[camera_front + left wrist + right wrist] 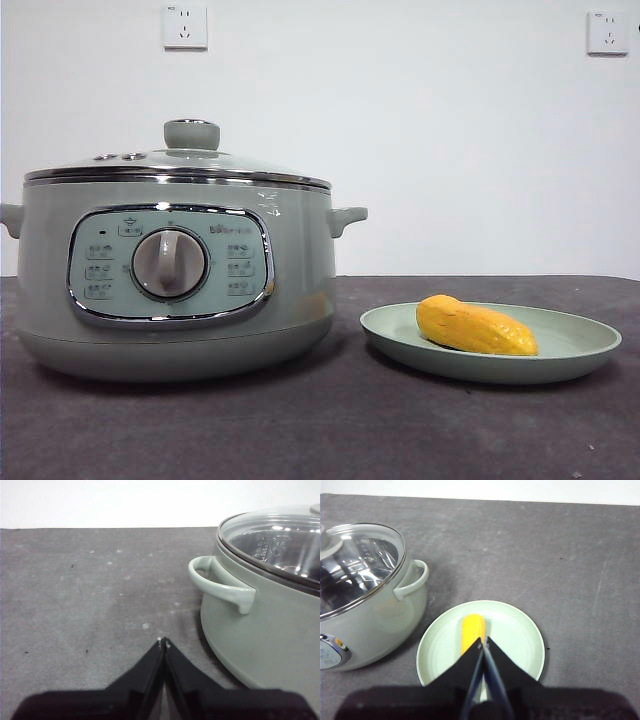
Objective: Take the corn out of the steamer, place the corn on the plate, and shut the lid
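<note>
The sage-green steamer (pixel 170 290) stands at the left with its glass lid (pixel 180 163) seated on the rim. The yellow corn (pixel 474 326) lies on the pale green plate (pixel 590 345) at the right. My left gripper (pixel 163 642) is shut and empty, raised over bare table beside the steamer's side handle (pixel 220 582). My right gripper (pixel 483 643) is shut and empty, held above the plate (pixel 520 630) with the corn (pixel 471 630) just beyond its tips. Neither gripper shows in the front view.
The table is covered with a dark grey mat (pixel 330 420). A white wall with two sockets (pixel 185 26) stands behind. The steamer's front panel has a grey dial (pixel 169 263).
</note>
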`<state>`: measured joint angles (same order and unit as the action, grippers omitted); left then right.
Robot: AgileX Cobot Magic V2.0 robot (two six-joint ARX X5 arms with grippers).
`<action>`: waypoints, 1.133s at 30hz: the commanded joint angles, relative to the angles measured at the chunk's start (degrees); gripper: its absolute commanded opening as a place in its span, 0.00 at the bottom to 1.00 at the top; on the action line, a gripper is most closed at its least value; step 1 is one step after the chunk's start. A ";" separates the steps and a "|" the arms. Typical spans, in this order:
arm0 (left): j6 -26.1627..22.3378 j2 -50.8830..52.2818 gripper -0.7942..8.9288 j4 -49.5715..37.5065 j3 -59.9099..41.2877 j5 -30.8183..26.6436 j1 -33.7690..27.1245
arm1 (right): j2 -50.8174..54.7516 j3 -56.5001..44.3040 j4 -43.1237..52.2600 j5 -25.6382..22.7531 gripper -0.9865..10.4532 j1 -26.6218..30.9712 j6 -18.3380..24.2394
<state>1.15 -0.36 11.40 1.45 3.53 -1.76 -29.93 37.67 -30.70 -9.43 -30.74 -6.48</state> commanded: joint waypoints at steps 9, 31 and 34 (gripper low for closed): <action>0.57 0.15 0.08 -0.15 -0.85 -0.28 -0.17 | 0.04 -0.44 0.17 -0.09 0.09 -0.07 2.47; 0.55 0.15 0.08 -0.15 -0.85 -0.35 -0.17 | 20.65 -25.46 23.39 19.67 0.09 22.32 10.43; 0.57 0.15 0.08 -0.15 -0.85 -0.35 -0.17 | 23.08 -29.27 23.54 19.52 0.09 22.51 10.45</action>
<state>1.17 -0.36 11.40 1.45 3.38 -1.76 -7.25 9.43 -7.68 10.31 -8.29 4.69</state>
